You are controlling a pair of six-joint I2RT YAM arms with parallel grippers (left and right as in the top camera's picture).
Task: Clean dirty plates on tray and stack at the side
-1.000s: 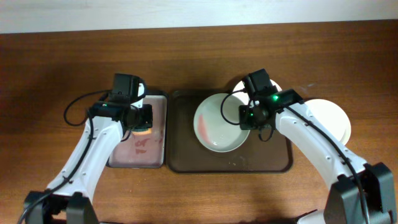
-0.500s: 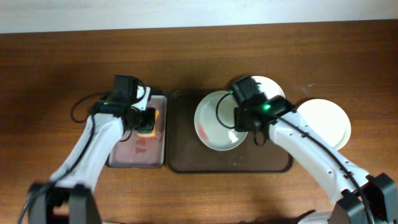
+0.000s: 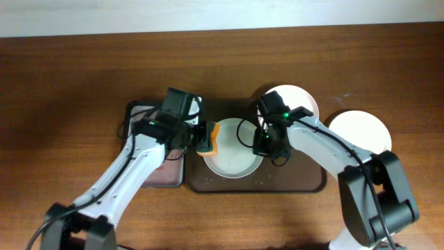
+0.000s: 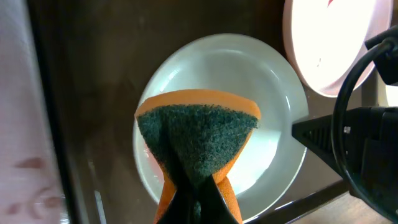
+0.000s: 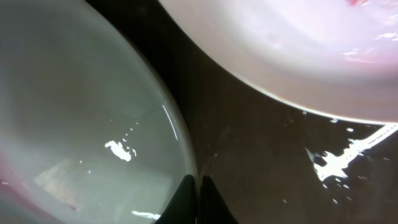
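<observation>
- Pale-green plate [image 3: 234, 158] lies flat on the dark tray [image 3: 305, 179], centre of the overhead frame.
- Right gripper [image 3: 266, 144] sits at the plate's right rim. In the wrist view its fingertips [image 5: 183, 205] are drawn nearly together with the rim running between them. This reads as a pinch, likely to pin the plate against the scrub.
- Left gripper [image 3: 202, 139] is clamped on a sponge [image 3: 211, 139], orange with a green scouring face. The squeeze folds it at bottom centre of the left wrist frame. The orange side points down at the plate's left half; touching or just above, can't tell.
- Pink plate [image 3: 295, 97] is at the tray's upper right corner, with red flecks in the wrist view. Whether it sits wholly inside the rim is unclear.
- Whitish plate [image 3: 364, 132] rests on the bare tabletop [image 3: 69, 83], right of the tray. That looks like the stacking spot, by my reading.
- Hidden: the narrow tray [image 3: 170, 175] is mostly under the left arm.
- The sponge covers any smears beneath it; a faint reddish trace shows beside it.
- The right arm masks the gripped rim from overhead.
</observation>
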